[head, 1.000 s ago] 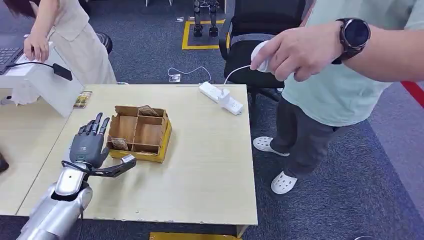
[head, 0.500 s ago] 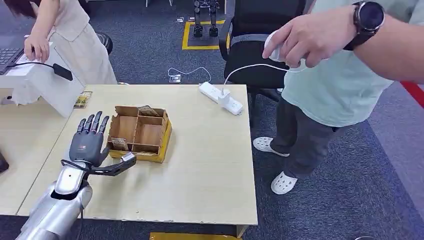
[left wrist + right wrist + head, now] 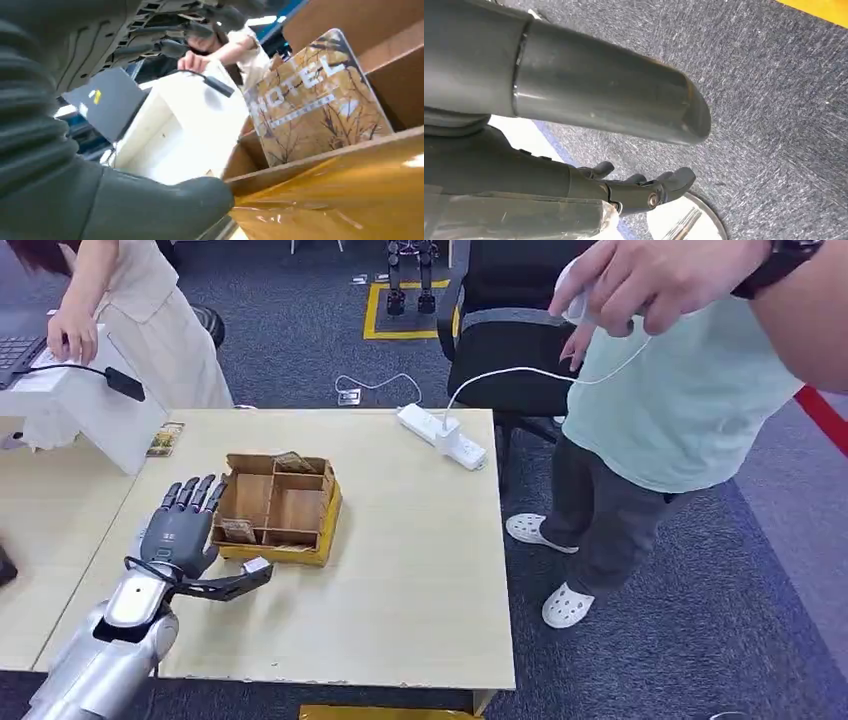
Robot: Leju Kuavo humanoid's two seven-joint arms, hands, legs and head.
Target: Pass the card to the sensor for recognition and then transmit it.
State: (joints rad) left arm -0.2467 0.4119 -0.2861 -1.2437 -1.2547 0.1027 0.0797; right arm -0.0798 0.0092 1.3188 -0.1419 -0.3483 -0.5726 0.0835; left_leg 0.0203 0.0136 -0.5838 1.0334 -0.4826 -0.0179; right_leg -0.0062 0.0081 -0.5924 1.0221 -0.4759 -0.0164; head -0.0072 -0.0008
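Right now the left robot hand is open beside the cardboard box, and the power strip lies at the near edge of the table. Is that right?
Not quite. The left robot hand is open beside the cardboard box, but the power strip lies at the far edge of the table, as the head view shows.

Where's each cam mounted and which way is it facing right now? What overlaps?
Head view: high on the body, looking forward and down at the table; left hand beside the cardboard box.
Left wrist view: behind the left hand, facing the box and a hotel card.
Right wrist view: by the hanging right hand, facing carpet.
Head and left wrist views share the box.
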